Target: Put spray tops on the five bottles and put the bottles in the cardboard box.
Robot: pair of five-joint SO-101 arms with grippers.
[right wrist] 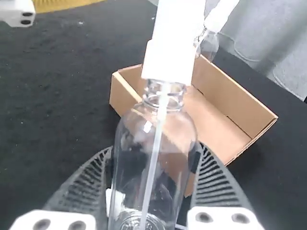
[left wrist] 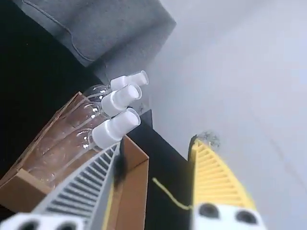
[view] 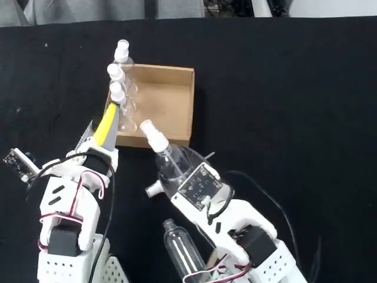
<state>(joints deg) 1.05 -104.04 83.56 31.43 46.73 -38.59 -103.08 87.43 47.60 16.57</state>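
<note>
The cardboard box (view: 168,103) lies open at mid-table. Three clear bottles with white spray tops (view: 116,72) lean together along its left wall, and they appear in the left wrist view too (left wrist: 112,103). My left gripper (view: 101,118) stands open just outside that wall, its yellow finger (left wrist: 216,177) and grey finger (left wrist: 81,191) apart with nothing between them. My right gripper (right wrist: 156,151) is shut on a fourth bottle (view: 168,159) by the box's near wall. A white spray top (right wrist: 172,43) sits on its neck, with the tube running down inside.
A bare bottle without a top (view: 181,247) lies on the black cloth beside the right arm's base. A loose white spray top (view: 154,188) lies just left of the right gripper. The cloth to the right of the box (right wrist: 240,110) is open.
</note>
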